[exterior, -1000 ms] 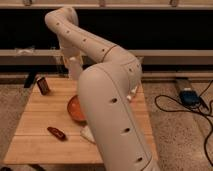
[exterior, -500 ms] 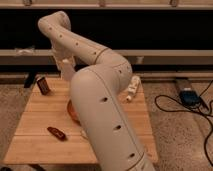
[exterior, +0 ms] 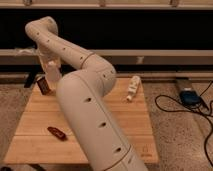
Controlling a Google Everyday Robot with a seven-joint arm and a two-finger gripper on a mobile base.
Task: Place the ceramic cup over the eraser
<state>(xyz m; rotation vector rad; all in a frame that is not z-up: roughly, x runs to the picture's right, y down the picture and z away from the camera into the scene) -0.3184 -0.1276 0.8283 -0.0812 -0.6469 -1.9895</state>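
Placement hinges on the ceramic cup (exterior: 54, 77), which I take to be the small white tapered shape at the tip of the gripper (exterior: 51, 69). It hangs off the wood near the tabletop's rear left corner. The claw is closed, and the cup appears to be clamped in it, though cup and fingers are both pale and hard to separate. Carrying it aloft makes sense, since the cup has to come down over its target rather than slide into it.

The eraser (exterior: 43, 84), a dark reddish-brown block standing upright, sits just beside and slightly left of the cup, close to the rear left corner. Standing up, it is a narrow target that a cup rim could knock over, so the mouth should be centred above it before lowering. Whether the cup is mouth-down cannot be made out.

The arm (exterior: 90, 115) rises from the front edge, bends over the middle of the tabletop (exterior: 45, 112) and reaches back to that corner, hiding much of the centre. A slim white bottle (exterior: 133, 88) lies near the rear right edge, well apart from the work. A flat red elongated thing (exterior: 56, 133) rests toward the front left. Cables (exterior: 175, 107) and a blue device (exterior: 188, 96) lie on the floor off the right edge.
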